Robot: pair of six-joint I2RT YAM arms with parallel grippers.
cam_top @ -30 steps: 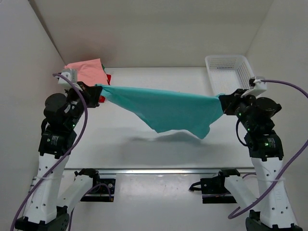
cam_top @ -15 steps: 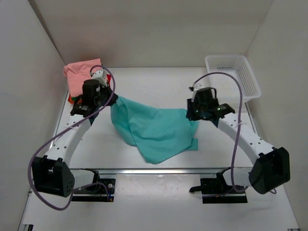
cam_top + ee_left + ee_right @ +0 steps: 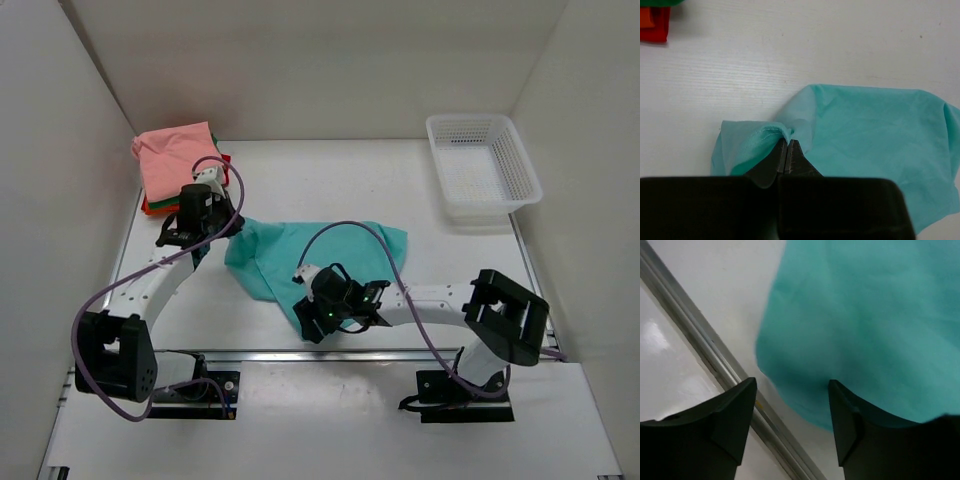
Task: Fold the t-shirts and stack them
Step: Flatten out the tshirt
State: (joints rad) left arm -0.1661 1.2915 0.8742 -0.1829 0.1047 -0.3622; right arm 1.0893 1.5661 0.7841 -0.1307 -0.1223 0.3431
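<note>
Your teal t-shirt (image 3: 275,255) lay crumpled in the middle of the table (image 3: 350,180), not yet folded. The folded stack (image 3: 175,155) sat at 10 o'clock and the white basket (image 3: 480,165) at 2 o'clock.

Your left gripper (image 3: 786,144) was clamped tight on a pinch of the shirt's edge at its 9 o'clock side. Your right gripper (image 3: 791,405) hung over the shirt's 6 o'clock corner, jaws spread and nothing between them.

I judged that corner the weak spot. It lay very near the metal rail (image 3: 250,353) at the table's front, so a low or careless closing could have nipped the rail, or caught only one layer of cloth. A pull from your left side alone would likely have dragged the cloth into a tighter bunch instead of spreading it. The right arm's purple cable (image 3: 350,223) looped above the fabric and might have snagged it on a sweep.

No brand, label or readable writing showed anywhere.
</note>
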